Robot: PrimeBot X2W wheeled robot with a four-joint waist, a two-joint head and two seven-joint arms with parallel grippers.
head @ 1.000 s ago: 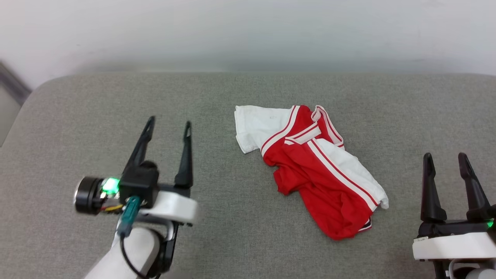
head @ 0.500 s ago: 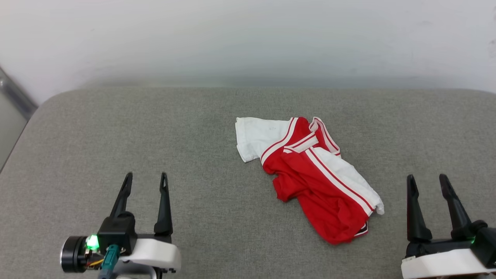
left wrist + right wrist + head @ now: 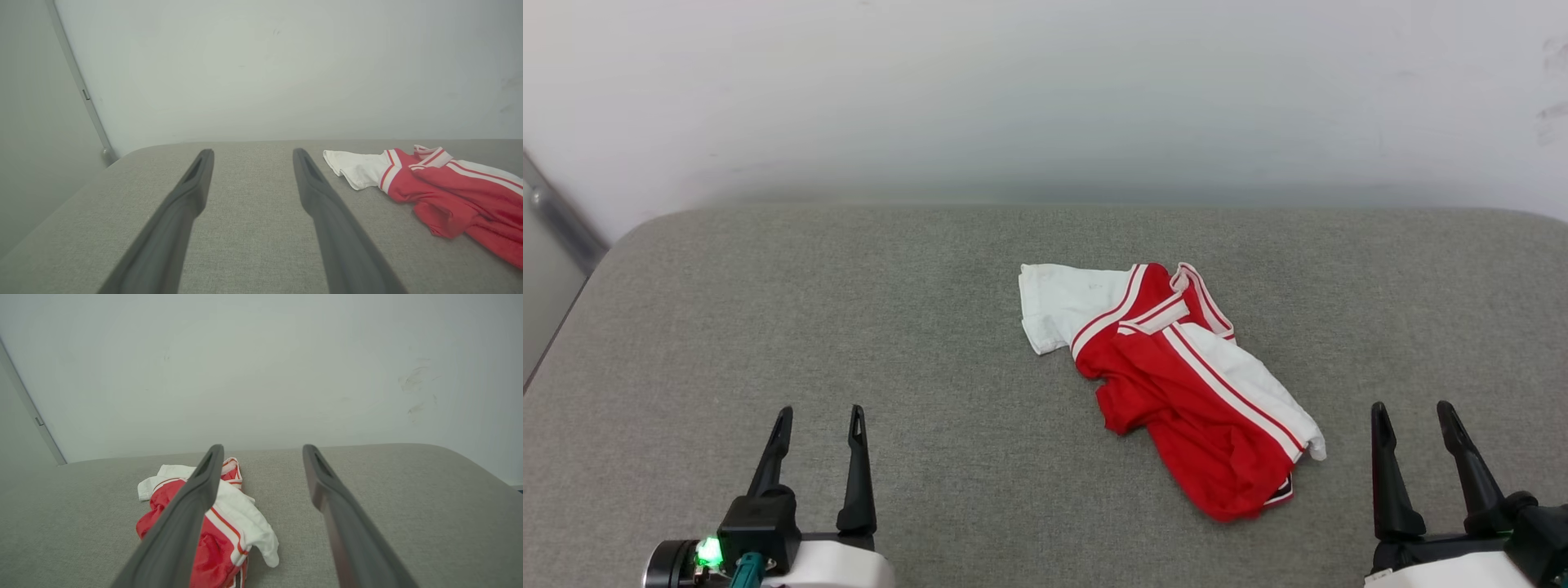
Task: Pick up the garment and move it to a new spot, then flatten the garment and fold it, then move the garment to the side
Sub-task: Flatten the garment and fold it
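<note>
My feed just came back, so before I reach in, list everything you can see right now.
garment: one, red with white sleeves and red-white striped trim, crumpled right of centre on the surface, touching neither gripper
padded surface: one, grey fabric with rounded far corners, spanning the head view under the garment
wall: one, white, behind the surface's far edge
scuff marks: a few, dark, on the wall toward the right
rail: one, grey, slanting down the wall past the surface's far left corner
left gripper: one, dark fingers, open, near edge at the lower left, holding nothing
right gripper: one, dark fingers, open, near edge at the lower right, just right of the garment, holding nothing
</note>
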